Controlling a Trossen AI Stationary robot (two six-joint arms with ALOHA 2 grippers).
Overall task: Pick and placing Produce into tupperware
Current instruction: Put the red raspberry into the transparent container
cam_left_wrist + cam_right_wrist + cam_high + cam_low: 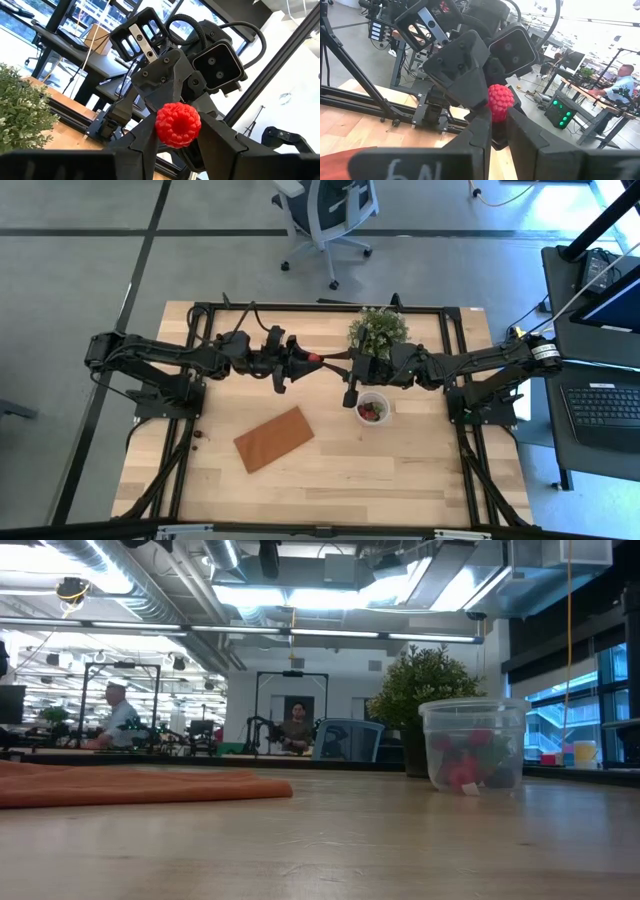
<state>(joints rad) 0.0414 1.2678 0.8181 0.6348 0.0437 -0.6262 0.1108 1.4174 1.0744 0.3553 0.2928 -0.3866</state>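
Note:
A red raspberry-like produce piece (314, 358) hangs in mid-air over the table's middle, between my two grippers, which meet tip to tip. My left gripper (307, 359) reaches in from the left and my right gripper (326, 360) from the right; both are shut on the berry. The tupperware (372, 410), a small round clear cup, stands on its base just near of the right gripper and holds red and dark pieces (465, 768). A few dark pieces (200, 435) lie on the table's left side. My left gripper (177, 131) pinches the berry (178, 125) between its two fingers (142, 145), one on each side, coming level from the table's left. The berry is lifted clear of the table. My right gripper (500, 122) pinches the same berry (500, 101) at its lower part between its fingers (480, 132), level from the table's right. The berry's top stands above those fingers.
A green potted plant (377, 330) stands right behind the right gripper, at the far side. A folded brown cloth (273, 438) lies near of the left gripper. Black frame rails (300, 306) run around the table. People sit in the room beyond (296, 728).

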